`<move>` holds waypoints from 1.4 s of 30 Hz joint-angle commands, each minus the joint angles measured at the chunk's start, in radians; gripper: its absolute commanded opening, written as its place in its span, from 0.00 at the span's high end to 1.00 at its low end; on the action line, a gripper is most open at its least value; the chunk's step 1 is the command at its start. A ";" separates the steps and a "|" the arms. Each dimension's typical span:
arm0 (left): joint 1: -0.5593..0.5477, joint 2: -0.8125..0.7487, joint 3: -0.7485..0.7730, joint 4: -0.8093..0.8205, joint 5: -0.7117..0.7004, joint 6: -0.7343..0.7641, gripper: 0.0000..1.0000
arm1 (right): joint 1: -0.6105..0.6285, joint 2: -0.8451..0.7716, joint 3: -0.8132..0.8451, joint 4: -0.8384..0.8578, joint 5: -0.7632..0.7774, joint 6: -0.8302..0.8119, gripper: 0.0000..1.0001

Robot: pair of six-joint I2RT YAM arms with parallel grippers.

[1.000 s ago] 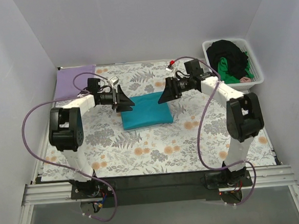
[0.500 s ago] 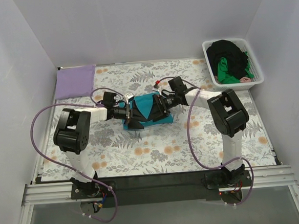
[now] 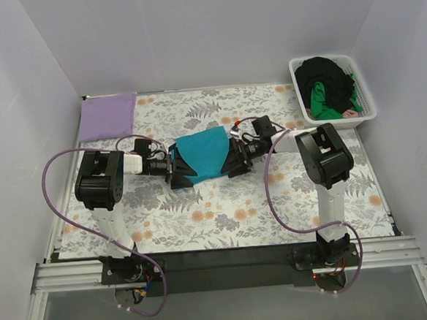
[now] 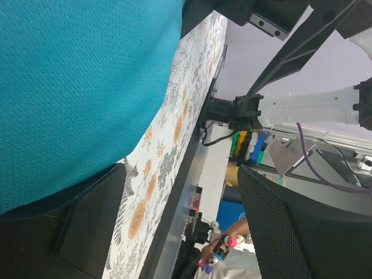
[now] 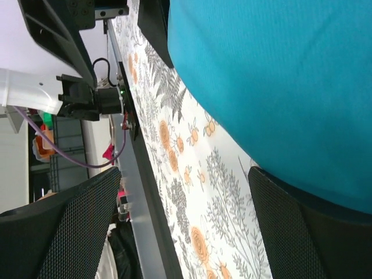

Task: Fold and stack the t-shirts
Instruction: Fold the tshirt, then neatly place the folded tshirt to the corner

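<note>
The folded teal t-shirt (image 3: 202, 153) sits mid-table between my two grippers. My left gripper (image 3: 176, 170) is at its left near edge and my right gripper (image 3: 235, 160) is at its right near edge. Both are open. In the left wrist view the teal cloth (image 4: 75, 87) lies over one finger (image 4: 87, 226), and the other finger stands apart. In the right wrist view the teal cloth (image 5: 279, 75) lies the same way over one finger (image 5: 314, 232). A folded lavender t-shirt (image 3: 108, 116) lies at the back left. Black (image 3: 324, 72) and green (image 3: 321, 101) shirts fill the basket.
The white slatted basket (image 3: 367, 98) stands at the back right, on the corner of the floral table cloth (image 3: 217, 211). White walls close in the left, back and right. The metal rail (image 3: 228, 260) with the arm bases runs along the near edge.
Both grippers swung in from the shirt's far corners, met over it, then dropped to its near side edges. The teal shirt shifted and turned slightly but is still a smooth folded rectangle.
</note>
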 commanded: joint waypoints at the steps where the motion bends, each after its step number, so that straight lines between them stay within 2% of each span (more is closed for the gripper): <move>1: 0.035 -0.016 -0.057 -0.094 -0.062 0.060 0.22 | -0.009 -0.065 -0.055 -0.002 -0.013 -0.044 0.02; 5: 0.063 -0.021 -0.035 -0.178 0.025 0.135 0.22 | -0.029 -0.099 -0.131 0.001 -0.025 -0.067 0.02; 6: 0.063 -0.020 0.013 -0.222 0.038 0.178 0.22 | -0.035 -0.102 -0.137 0.003 -0.030 -0.067 0.02; 8: 0.063 -0.029 0.073 -0.377 0.057 0.335 0.22 | -0.046 -0.122 -0.128 0.003 -0.048 -0.059 0.02; 9: 0.063 -0.050 0.156 -0.487 0.041 0.436 0.22 | -0.046 -0.157 -0.099 0.000 -0.053 -0.058 0.03; 12: 0.081 -0.108 0.264 -0.602 -0.008 0.535 0.22 | -0.038 -0.224 -0.022 -0.006 -0.005 -0.071 0.02; 14: 0.158 -0.145 0.295 -0.581 -0.016 0.476 0.22 | -0.019 -0.272 0.053 -0.054 0.120 -0.119 0.03; 15: 0.189 -0.183 0.292 -0.556 -0.017 0.439 0.22 | -0.005 -0.275 0.103 -0.153 0.177 -0.216 0.03; 16: 0.253 -0.210 0.278 -0.503 -0.028 0.408 0.21 | 0.030 -0.260 0.212 -0.208 0.285 -0.257 0.04; 19: 0.350 -0.331 0.243 -0.409 -0.088 0.313 0.17 | 0.102 -0.225 0.337 -0.308 0.454 -0.386 0.07; 22: 0.397 -0.420 0.223 -0.399 -0.170 0.278 0.08 | 0.179 -0.203 0.378 -0.335 0.618 -0.478 0.08; 25: 0.440 -0.469 0.212 -0.401 -0.213 0.241 0.08 | 0.271 -0.171 0.409 -0.376 0.796 -0.568 0.09; 34: 0.476 -0.501 0.141 -0.413 -0.388 0.157 0.07 | 0.458 -0.067 0.501 -0.384 1.073 -0.731 0.13; 37: 0.474 -0.475 0.137 -0.444 -0.413 0.129 0.06 | 0.508 -0.025 0.558 -0.388 1.153 -0.785 0.19; 42: 0.473 -0.472 0.092 -0.430 -0.444 0.091 0.06 | 0.575 0.036 0.618 -0.394 1.199 -0.863 0.30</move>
